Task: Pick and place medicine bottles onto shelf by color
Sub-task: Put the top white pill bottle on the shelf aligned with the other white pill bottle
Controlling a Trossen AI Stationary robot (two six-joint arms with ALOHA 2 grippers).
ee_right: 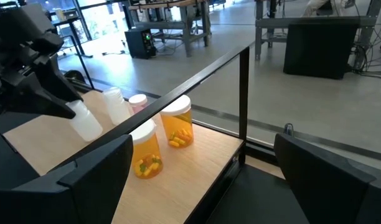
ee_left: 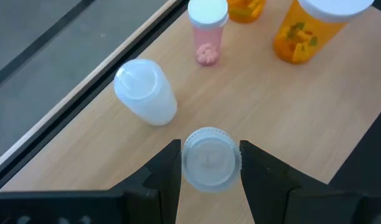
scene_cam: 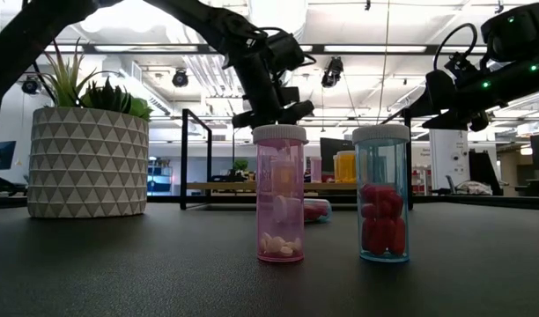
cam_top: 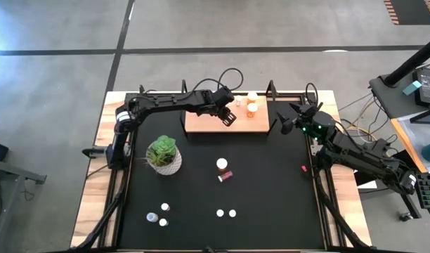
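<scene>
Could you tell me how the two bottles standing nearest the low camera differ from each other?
The pink bottle has a rosy see-through body, while the blue bottle is tinted teal.
The pink bottle holds a few pale pills at its bottom; the blue bottle is packed with red ones well up its height.
Both stand upright on the black table, apart from each other, with white caps, and neither is touched by a gripper.
</scene>
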